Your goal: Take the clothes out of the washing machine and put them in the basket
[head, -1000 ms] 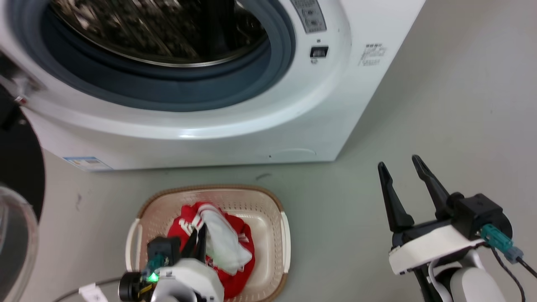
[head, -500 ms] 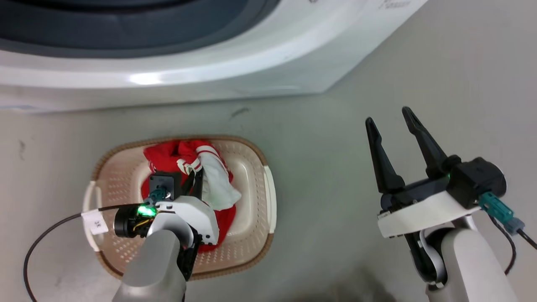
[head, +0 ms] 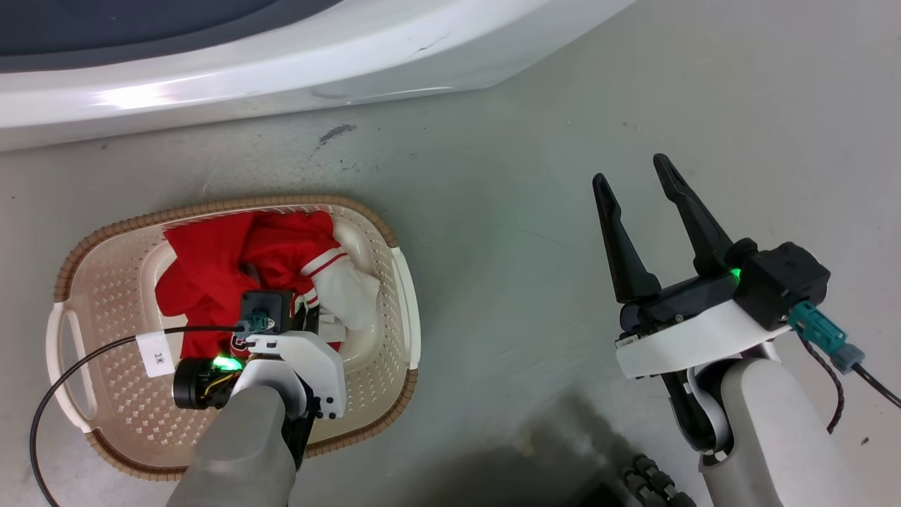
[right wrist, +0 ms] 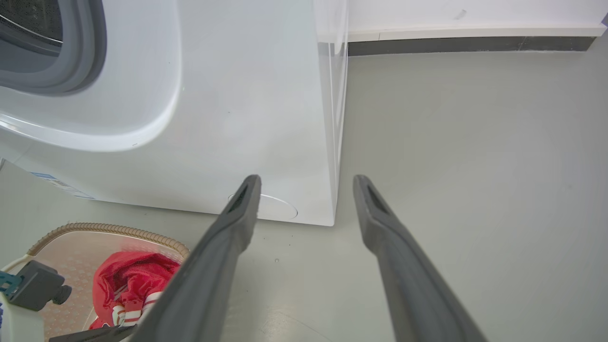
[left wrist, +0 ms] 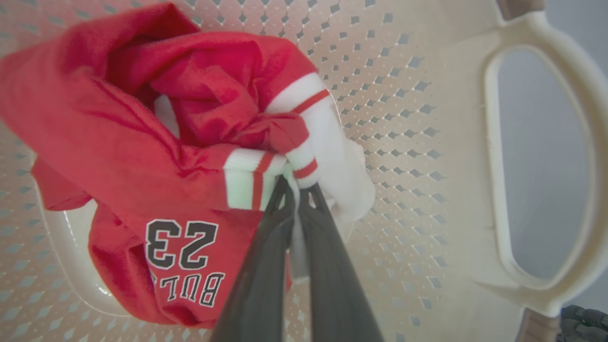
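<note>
The left tool [left wrist: 297, 190] was clenched on the clothes [head: 211, 274], which were in the basket [head: 105, 394] on the floor [head: 507, 211] near the washing machine [head: 281, 63]; the right tool [head: 629, 169] stood released, well right.

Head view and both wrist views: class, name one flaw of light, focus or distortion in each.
Head view: glare streak on the washing machine, dark shadow on the floor at the bottom edge. Left wrist view: the left gripper, shut on the clothes, looks soft near the lens, and the basket handle bows. Right wrist view: the right gripper blurs toward the bottom.
</note>
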You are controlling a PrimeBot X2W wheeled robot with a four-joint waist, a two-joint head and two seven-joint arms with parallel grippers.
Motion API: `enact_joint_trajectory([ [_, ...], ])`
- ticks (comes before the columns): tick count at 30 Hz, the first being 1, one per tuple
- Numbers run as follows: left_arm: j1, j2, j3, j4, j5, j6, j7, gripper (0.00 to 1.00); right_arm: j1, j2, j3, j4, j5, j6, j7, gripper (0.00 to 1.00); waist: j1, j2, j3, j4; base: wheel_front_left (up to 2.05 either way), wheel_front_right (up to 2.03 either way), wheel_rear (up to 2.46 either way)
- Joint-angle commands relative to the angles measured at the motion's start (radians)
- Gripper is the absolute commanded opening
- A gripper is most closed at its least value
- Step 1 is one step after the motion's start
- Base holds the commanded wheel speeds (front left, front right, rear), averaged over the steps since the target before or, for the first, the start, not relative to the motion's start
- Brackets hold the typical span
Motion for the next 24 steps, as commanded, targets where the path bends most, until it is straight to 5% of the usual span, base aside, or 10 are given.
enact_joint_trajectory([
  [1,-0.016,0.003,0.0,0.007,-0.004,-0.004,-0.002,0.1,-0.019,0.001,0.001,0.006,0.0,-0.001,-0.005,1.0,-0.0002,0.0,-0.003,-0.001,0.0,0.0,0.0],
  [2,-0.018,0.002,-0.001,0.011,-0.003,-0.006,-0.002,0.39,-0.02,0.001,-0.001,0.013,0.0,-0.001,-0.008,1.0,-0.0002,0.0,-0.011,0.001,0.0,0.0,0.0],
  [3,-0.019,-0.001,-0.006,0.013,-0.001,-0.008,-0.002,0.99,-0.02,0.001,-0.004,0.02,-0.002,-0.001,-0.01,1.0,-0.0002,0.0,-0.02,0.004,0.0,0.0,0.0],
  [18,0.203,-0.038,-0.035,-0.166,-0.082,-0.032,-0.002,1.0,0.118,0.0,-0.11,0.057,-0.064,-0.001,0.03,1.0,-0.0002,0.0,-0.394,0.111,0.0,0.0,0.0],
  [24,0.306,-0.037,-0.036,-0.341,-0.151,0.003,-0.002,1.0,0.202,0.0,-0.167,0.02,-0.084,-0.001,0.067,1.0,-0.0002,0.0,-0.516,0.161,0.0,0.0,0.0],
])
